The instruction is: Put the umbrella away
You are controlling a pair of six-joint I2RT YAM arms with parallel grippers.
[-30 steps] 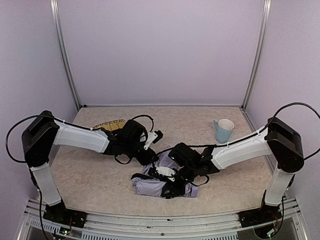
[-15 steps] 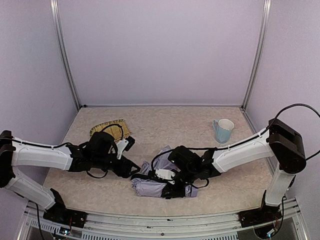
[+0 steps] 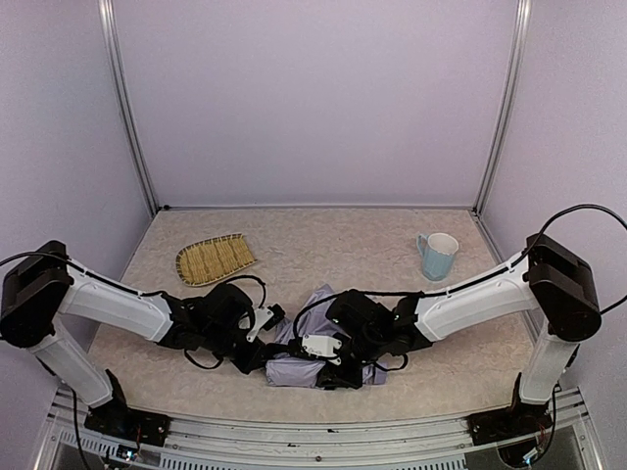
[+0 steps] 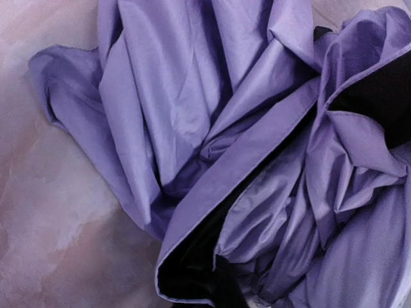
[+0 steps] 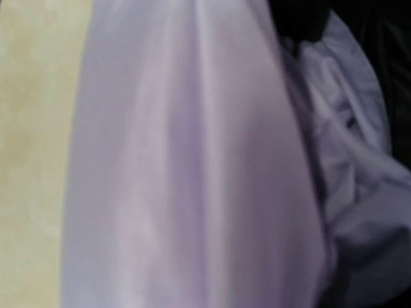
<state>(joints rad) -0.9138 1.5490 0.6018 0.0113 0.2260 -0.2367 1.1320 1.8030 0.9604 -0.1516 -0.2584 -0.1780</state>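
Between both jaws: bunched umbrella. Left gripper, right gripper: pinching or spread, can't tell; probably best gathering folds inward.

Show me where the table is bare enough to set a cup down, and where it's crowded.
Freest: the beige table's back middle, between the woven straw tray and the pale blue mug. Also bare, under the right arm: the front right, beyond the crumpled lavender umbrella. Crowded: front centre, where both arms meet at that umbrella.
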